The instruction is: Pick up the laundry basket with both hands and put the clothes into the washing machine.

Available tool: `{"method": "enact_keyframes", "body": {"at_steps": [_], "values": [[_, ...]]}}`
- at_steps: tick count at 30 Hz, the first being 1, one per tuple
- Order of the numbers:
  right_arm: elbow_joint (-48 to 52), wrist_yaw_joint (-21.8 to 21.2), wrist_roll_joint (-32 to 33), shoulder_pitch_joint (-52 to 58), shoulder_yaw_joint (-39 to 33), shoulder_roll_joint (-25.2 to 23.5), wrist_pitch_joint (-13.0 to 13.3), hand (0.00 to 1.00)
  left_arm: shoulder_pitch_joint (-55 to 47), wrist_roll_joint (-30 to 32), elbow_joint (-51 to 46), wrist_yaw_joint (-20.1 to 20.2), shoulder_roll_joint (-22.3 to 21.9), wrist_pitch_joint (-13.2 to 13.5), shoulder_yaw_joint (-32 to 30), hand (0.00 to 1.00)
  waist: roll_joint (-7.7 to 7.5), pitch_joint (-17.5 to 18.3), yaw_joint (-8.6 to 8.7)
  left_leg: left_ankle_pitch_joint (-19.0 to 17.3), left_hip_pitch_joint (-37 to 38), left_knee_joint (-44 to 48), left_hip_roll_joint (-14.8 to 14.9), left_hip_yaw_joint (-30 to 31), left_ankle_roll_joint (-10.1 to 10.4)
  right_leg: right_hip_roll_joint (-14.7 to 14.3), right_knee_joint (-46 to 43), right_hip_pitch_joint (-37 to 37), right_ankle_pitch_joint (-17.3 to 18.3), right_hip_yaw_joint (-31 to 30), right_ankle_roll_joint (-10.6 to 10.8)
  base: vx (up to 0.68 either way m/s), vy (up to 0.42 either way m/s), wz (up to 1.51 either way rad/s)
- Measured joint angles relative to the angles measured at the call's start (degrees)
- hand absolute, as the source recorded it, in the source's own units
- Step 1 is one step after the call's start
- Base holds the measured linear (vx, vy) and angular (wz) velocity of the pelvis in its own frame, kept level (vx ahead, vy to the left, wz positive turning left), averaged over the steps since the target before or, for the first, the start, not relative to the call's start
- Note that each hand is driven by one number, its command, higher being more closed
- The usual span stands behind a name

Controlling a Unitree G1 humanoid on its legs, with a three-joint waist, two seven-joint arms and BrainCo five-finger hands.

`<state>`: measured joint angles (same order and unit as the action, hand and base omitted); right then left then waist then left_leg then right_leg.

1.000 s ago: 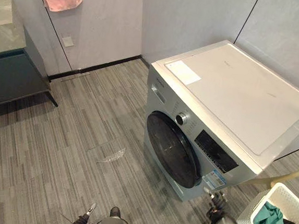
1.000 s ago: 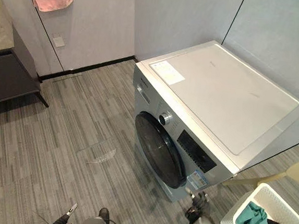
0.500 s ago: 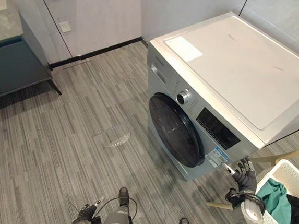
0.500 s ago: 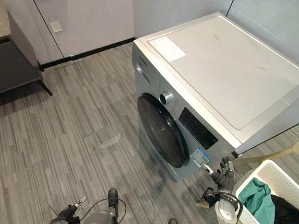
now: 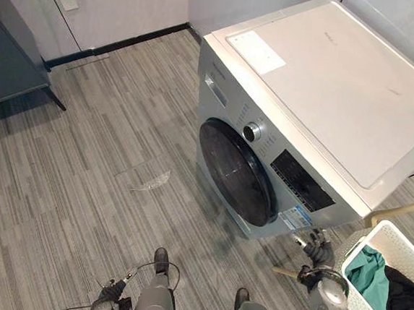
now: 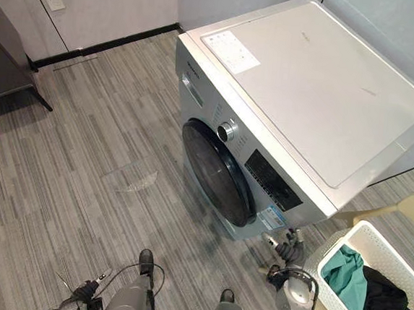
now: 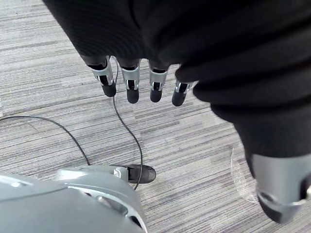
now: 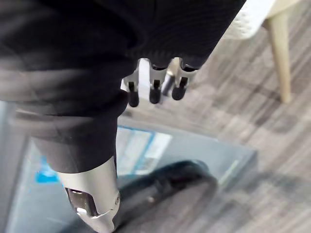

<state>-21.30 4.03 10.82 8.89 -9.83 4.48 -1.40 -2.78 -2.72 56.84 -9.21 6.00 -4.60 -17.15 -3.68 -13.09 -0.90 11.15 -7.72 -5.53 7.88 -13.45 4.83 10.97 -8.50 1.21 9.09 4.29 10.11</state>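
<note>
Hanging loose, the right hand [image 5: 319, 249] is seen with fingers straight and relaxed, nothing held, just beside the white laundry basket [image 5: 378, 237], at the lower front corner of the washing machine [image 5: 328, 100]. The left hand [image 7: 132, 85] is kept low over the floor [image 5: 83, 159], fingers straight too, empty. The basket is judged light but bulky, stiff perforated plastic; the rim is best taken on two opposite sides. The teal garment [image 5: 365, 273] and black garment [image 5: 402, 297] inside are soft and could spill if it is tilted. The round door [image 5: 236, 173] is shut.
</note>
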Motion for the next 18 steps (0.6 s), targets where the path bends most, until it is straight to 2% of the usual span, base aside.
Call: {"method": "enact_keyframes", "body": {"at_steps": [2,5,10,13,18], "values": [[-7.2,-0.8,-0.5,-0.3,1.2,-1.0,-1.8,0.0,0.5,-0.1,0.0,-0.8,-0.1,0.1,1.0,0.0,0.57,-0.6,-0.07,0.0,0.1,-0.1,0.0,-0.1,0.0,0.0,0.0,0.0,0.0,-0.2,0.0,0.0,-0.001,-0.02],[-11.4,-1.2,-2.5,-0.3,1.6,-2.1,-3.7,0.0,0.6,-0.1,0.0,-1.0,0.2,0.1,1.4,0.0,0.37,-1.6,0.09,-0.1,0.5,-0.4,0.1,-0.8,0.2,0.0,0.1,0.0,0.0,-1.1,0.0,-0.03,0.004,-0.12],[-11.4,-2.5,-2.7,0.0,3.5,-1.7,-3.9,0.0,0.6,-0.1,0.0,-1.0,0.8,0.1,1.4,0.0,-0.53,-2.3,0.09,-0.3,0.5,-0.4,0.1,-1.0,0.4,0.0,0.7,0.0,-0.2,-1.3,-0.3,-0.04,0.005,-0.03],[-9.0,-4.1,-2.4,0.1,6.6,-1.9,-3.8,0.0,0.6,-0.1,0.0,-1.0,1.1,0.1,1.4,0.0,-1.15,-2.6,-0.03,-0.3,0.4,-0.4,0.1,-1.0,0.4,0.1,0.8,0.0,-0.2,-1.3,-0.3,0.0,0.0,0.0],[6.2,-4.4,-1.8,1.6,9.4,-2.3,-3.2,0.0,0.6,-0.1,-0.1,-1.1,1.1,0.1,1.4,0.0,-1.5,-2.9,-0.03,-0.3,0.3,-0.4,0.1,-0.9,0.3,0.1,0.8,0.1,-0.2,-1.3,-0.3,0.0,0.0,0.0]]}}
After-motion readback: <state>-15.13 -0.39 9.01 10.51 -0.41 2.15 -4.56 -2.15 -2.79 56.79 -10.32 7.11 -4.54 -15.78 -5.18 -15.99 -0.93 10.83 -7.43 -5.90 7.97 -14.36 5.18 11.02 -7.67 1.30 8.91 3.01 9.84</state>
